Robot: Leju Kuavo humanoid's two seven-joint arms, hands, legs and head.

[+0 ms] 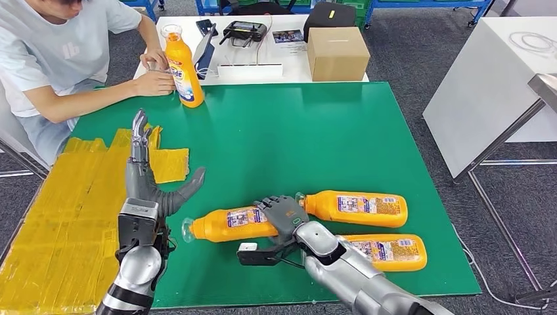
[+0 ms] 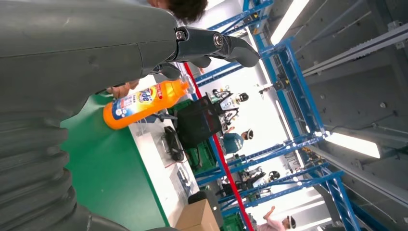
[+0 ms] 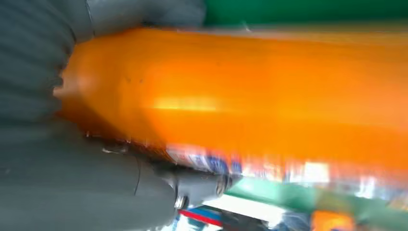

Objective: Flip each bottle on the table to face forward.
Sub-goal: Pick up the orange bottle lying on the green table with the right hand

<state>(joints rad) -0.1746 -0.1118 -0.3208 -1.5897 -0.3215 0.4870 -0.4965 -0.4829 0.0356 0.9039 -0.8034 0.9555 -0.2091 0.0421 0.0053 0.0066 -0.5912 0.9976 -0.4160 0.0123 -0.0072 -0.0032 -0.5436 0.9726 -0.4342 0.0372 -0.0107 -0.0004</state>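
Green matting (image 1: 315, 138) covers the table in front of you, with yellow sheets (image 1: 59, 210) laid along its left edge and a white table (image 1: 263, 69) butted against its far edge, carrying a cardboard box (image 1: 337, 54) and a black controller (image 1: 244, 30). Your right hand (image 1: 284, 214) rests palm-down over the base end of a lying orange bottle (image 1: 230, 224) near the front edge; the right wrist view is blurred, orange body pressed against the palm, so it looks like a grip, though you cannot be sure the fingers have closed around it. Two more orange bottles lie on their sides there: one (image 1: 358, 207) just beyond your right hand, its cap touching or nearly touching the hand, and another (image 1: 387, 252) closest to the front edge, partly behind your forearm. Your left hand (image 1: 148, 177) hovers above the left side, fingers straight and thumb spread, holding nothing. Near the far left corner, a standing bottle (image 1: 183, 67) is upright, a seated person's hand (image 1: 154, 83) against it.
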